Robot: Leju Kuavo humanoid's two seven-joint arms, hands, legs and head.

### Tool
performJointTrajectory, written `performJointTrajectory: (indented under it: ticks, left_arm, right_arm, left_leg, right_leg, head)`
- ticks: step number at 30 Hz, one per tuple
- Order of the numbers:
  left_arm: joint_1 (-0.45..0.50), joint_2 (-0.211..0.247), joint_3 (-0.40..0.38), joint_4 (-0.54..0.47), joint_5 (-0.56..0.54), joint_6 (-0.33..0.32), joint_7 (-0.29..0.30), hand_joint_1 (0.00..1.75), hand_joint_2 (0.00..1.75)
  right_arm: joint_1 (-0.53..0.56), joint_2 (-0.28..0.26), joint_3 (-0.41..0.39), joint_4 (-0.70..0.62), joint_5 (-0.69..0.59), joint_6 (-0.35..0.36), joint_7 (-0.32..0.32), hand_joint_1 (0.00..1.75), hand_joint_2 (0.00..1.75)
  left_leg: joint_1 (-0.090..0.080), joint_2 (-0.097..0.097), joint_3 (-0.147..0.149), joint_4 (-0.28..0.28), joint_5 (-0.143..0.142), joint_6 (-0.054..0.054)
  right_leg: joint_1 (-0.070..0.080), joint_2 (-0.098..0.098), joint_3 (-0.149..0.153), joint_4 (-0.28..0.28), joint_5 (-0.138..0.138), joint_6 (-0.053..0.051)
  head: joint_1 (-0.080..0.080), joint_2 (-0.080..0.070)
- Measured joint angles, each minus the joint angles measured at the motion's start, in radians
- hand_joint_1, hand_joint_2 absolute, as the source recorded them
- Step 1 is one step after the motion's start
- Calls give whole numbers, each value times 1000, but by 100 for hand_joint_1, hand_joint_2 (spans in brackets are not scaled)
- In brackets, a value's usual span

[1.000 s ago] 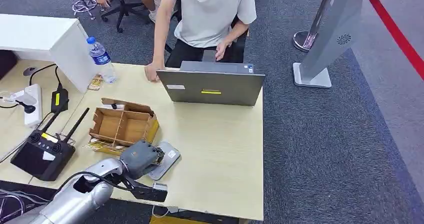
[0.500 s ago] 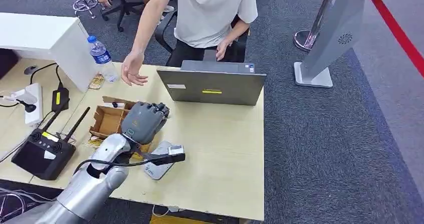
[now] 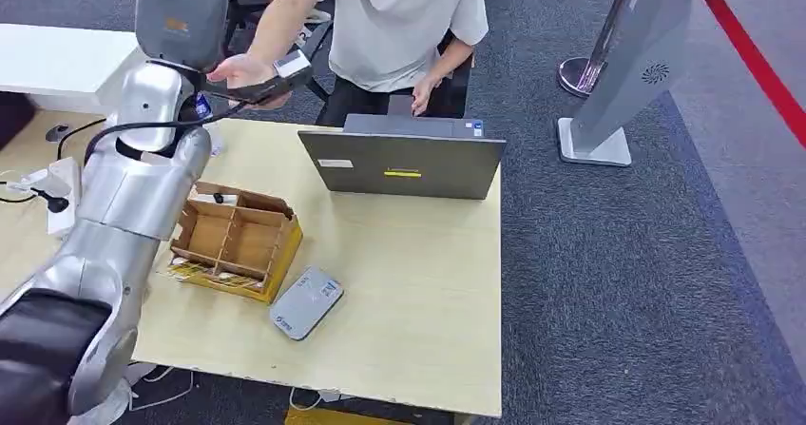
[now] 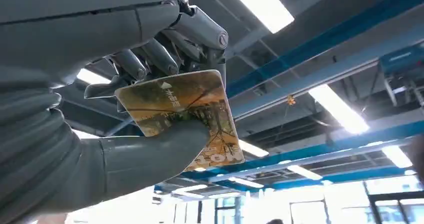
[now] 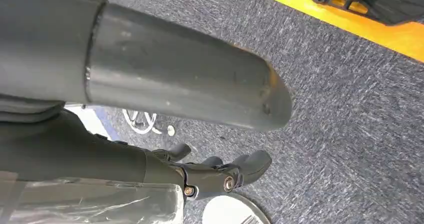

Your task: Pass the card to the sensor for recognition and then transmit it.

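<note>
High above the table's far left corner, the robot's left hand (image 3: 181, 11) is raised on its silver arm, its back turned to the head camera. From the left wrist camera, this hand (image 4: 125, 108) pinches a yellow and brown card (image 4: 185, 116), the thick thumb pressed on one face and the darker fingers (image 4: 150, 58) behind the other; ceiling lights show beyond it. A person's hand (image 3: 242, 68) reaches out, palm open, just beside the raised hand, above the table's far edge. The person in a pale shirt sits behind an open laptop (image 3: 404, 164) at the far edge. Near the table's left edge lies an open cardboard box (image 3: 238, 240), and just beside it, toward the near edge, a flat grey sensor (image 3: 306, 301). The right hand (image 5: 220, 176) hangs over grey carpet, fingers loosely curled, holding nothing.
</note>
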Motion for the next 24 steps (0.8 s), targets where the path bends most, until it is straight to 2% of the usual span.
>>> performJointTrajectory:
  ticks: [3, 9, 10, 24]
  left_arm:
    - [-59, -10, 12, 114, 0, 12, -2, 175, 175]
    - [-93, -19, 19, 197, 1, 15, -8, 175, 175]
    - [-95, -20, 19, 203, 1, 15, -8, 0, 175]
    - [-95, -21, 52, 215, 40, 8, -19, 0, 175]
  right_arm:
    - [-1, 3, 5, 0, 0, 0, 1, 0, 0]
    - [-2, 5, 6, 0, 0, 0, 1, 0, 0]
    - [-2, 5, 6, 0, 0, 0, 1, 0, 0]
    - [0, 5, 6, 0, 0, -2, 0, 0, 0]
  left_leg:
    - [0, 0, 0, 0, 0, 0]
    - [0, 0, -1, 0, 0, 0]
    - [0, 0, -1, 0, 0, 0]
    - [0, 0, -2, 0, 0, 0]
  right_leg:
    - [0, 0, 0, 0, 0, 0]
    - [0, 0, -1, 0, 0, 0]
    - [0, 0, -1, 0, 0, 0]
    - [0, 0, -1, 0, 0, 0]
  head:
    - [0, 0]
    - [0, 0]
    - [0, 0]
    - [0, 0]
